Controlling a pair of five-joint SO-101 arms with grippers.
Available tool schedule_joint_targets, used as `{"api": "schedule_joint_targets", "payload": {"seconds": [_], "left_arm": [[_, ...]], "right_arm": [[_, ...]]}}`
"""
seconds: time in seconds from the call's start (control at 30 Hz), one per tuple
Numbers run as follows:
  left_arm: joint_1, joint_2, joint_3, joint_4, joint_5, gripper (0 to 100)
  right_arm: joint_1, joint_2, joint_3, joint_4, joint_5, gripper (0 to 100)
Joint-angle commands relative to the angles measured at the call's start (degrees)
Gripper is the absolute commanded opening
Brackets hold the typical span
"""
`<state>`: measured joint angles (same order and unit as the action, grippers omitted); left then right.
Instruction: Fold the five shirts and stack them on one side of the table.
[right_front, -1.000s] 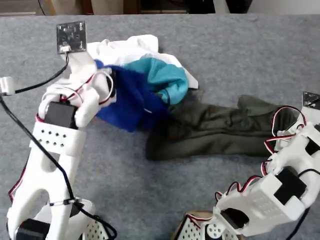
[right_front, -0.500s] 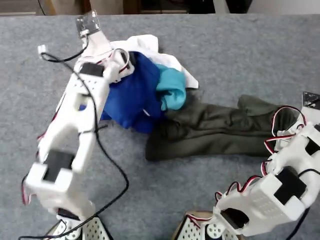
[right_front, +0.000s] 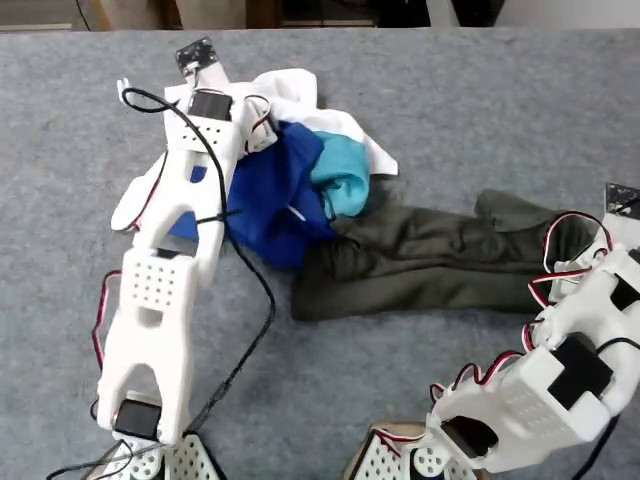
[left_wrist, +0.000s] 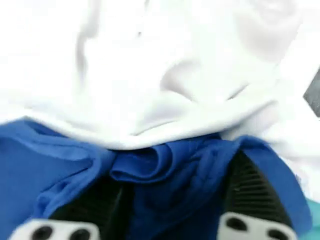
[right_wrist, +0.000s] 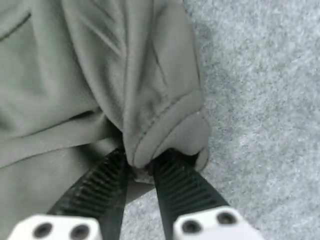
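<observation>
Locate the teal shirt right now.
High view, far middle of the table: teal shirt lies bunched against the blue shirt, just beyond the olive shirt.

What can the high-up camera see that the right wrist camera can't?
High view: a heap of a white shirt, a blue shirt and a teal shirt, with the left arm lying across them. Right wrist view: a close look at the right gripper, pinched shut on a folded edge of the olive shirt. Both: the olive shirt and the grey table.

Shirt heap (right_front: 290, 190) on table (right_front: 500, 100), far left; lone shirt (right_front: 440, 255) adjoining rightward
</observation>
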<state>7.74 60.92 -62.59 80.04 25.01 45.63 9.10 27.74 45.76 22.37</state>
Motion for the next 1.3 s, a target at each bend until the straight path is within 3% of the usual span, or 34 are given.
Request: {"api": "schedule_joint_targets", "payload": {"seconds": [0.0,0.07,0.27,0.5,1.03,1.17,1.27], "left_arm": [[0.3,9.6,-14.8,7.9,-4.7,10],[0.3,13.1,-20.7,10.2,-6.9,2],[-2.0,18.9,-33.2,20.5,-12.7,2],[-15.5,15.2,-30.9,20.9,-20.1,2],[-47.3,-12.2,0.3,20.9,-35.9,2],[-49.2,-20.0,4.0,20.9,-36.9,2],[-45.5,-26.5,5.9,20.9,-36.6,2]], "right_arm": [[-1.1,-1.3,0.2,-0.7,0.3,0.2],[-1.1,-1.3,0.2,-0.7,0.3,0.2],[-1.1,-1.3,0.2,-0.7,0.4,0.2],[-1.1,-1.3,0.2,-0.7,0.4,0.2],[-1.1,-1.3,1.0,-2.4,0.1,0.2],[-1.1,-1.3,1.0,-2.4,0.1,0.2],[-1.9,-1.3,1.1,-2.3,0.1,0.2]]}}
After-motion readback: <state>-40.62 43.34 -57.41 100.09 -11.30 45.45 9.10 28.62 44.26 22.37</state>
